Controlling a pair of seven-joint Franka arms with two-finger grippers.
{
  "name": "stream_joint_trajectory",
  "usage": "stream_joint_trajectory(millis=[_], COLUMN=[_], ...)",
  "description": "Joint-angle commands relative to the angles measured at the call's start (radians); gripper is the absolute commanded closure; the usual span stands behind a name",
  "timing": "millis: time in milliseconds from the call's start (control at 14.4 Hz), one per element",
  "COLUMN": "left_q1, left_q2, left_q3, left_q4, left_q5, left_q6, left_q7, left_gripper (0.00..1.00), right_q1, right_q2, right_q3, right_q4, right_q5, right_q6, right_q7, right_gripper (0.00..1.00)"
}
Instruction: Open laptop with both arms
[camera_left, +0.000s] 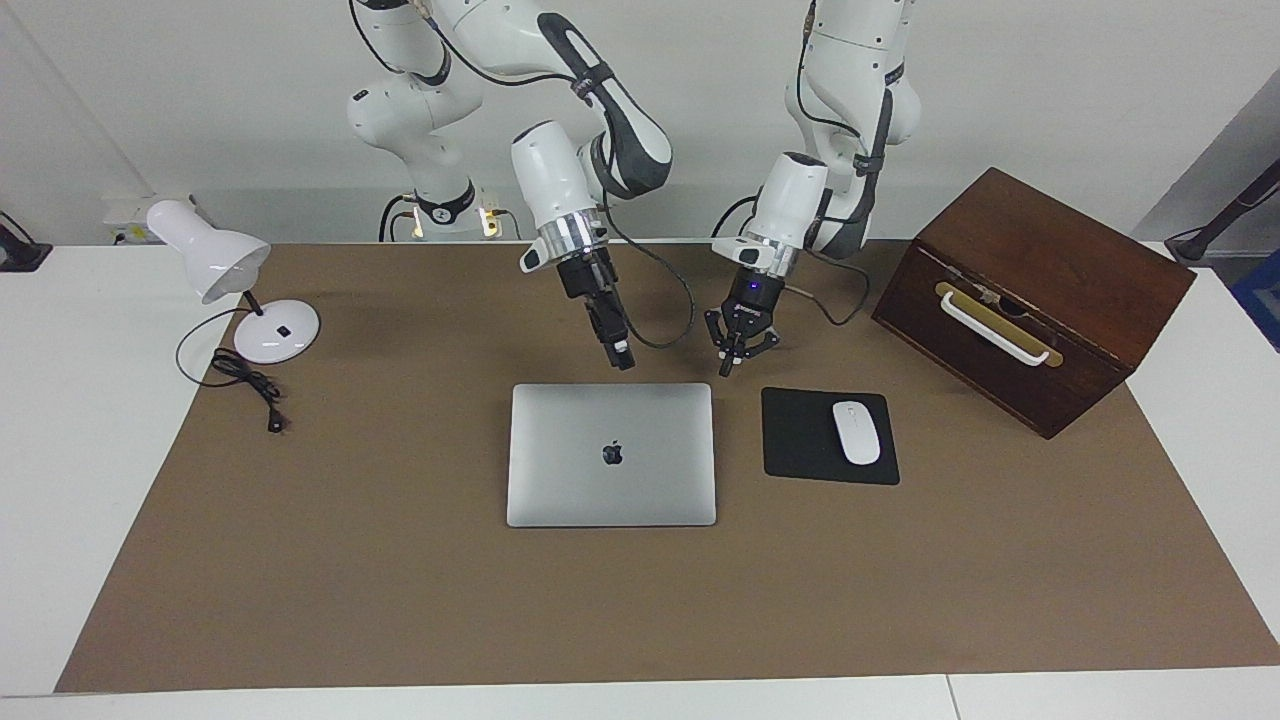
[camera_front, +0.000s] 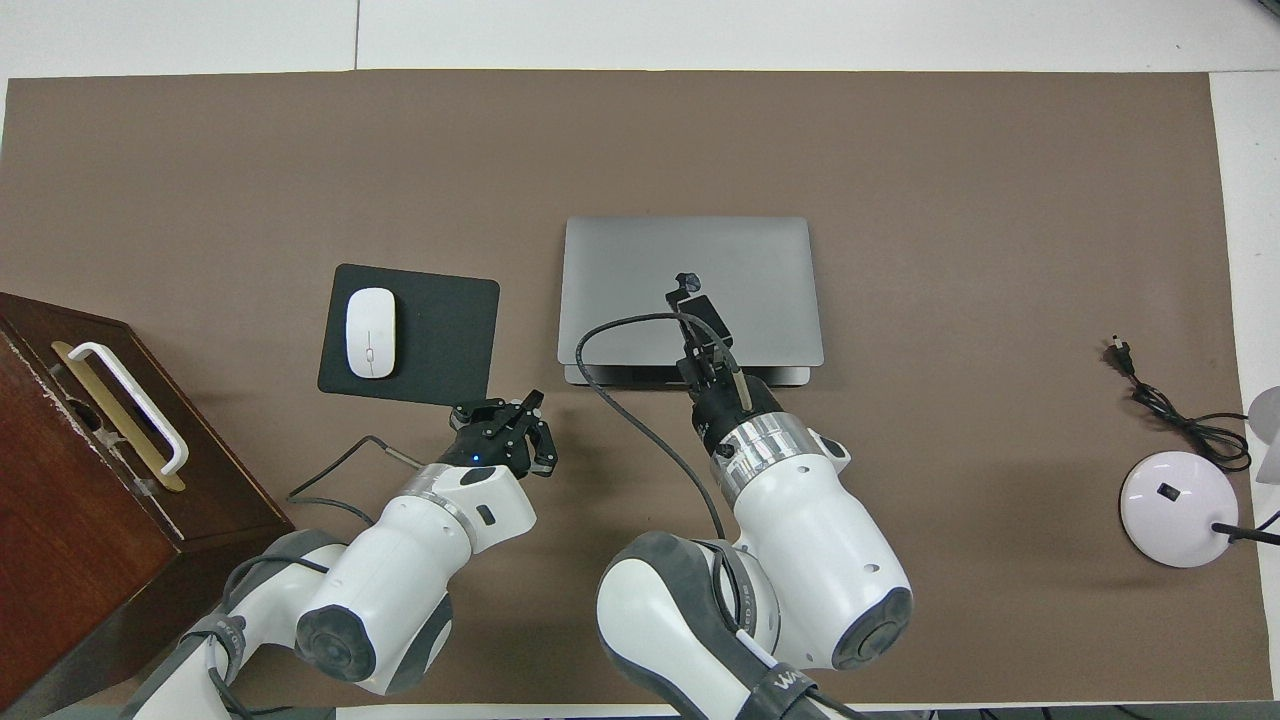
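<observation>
Left gripper (camera_left: 727, 368) fingertips together, empty, just off the partly open laptop (camera_left: 611, 455) corner. Right gripper (camera_left: 622, 360) above the laptop's robot-side edge; I can't tell its fingers.

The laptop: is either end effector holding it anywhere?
No. The laptop stands partly open and untouched; both end effectors hang above the mat, holding nothing.

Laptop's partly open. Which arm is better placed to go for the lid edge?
Right, probably. Its end effector hangs at the laptop's edge nearest the robots; the left end effector is shut, off the laptop, near the mouse pad.
</observation>
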Motion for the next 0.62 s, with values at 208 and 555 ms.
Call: stream_joint_trajectory(millis=[208, 555], left_q1=[-0.039, -0.076], left_q2=[0.089, 0.101], left_q3=[0.011, 0.012], left_q4=[0.077, 0.081], left_q5=[-0.012, -0.013], left_q6=[0.021, 0.021], left_q7=[-0.03, -0.071], left_gripper=[1.0, 1.0], right_q1=[0.019, 0.019], right_q2=[-0.022, -0.011], right_q3=[0.007, 0.007], right_q4=[-0.02, -0.018], right_q5=[0.16, 0.158], right_q6=[0.022, 0.023], right_q7=[-0.144, -0.144], right_gripper=[0.0, 0.0])
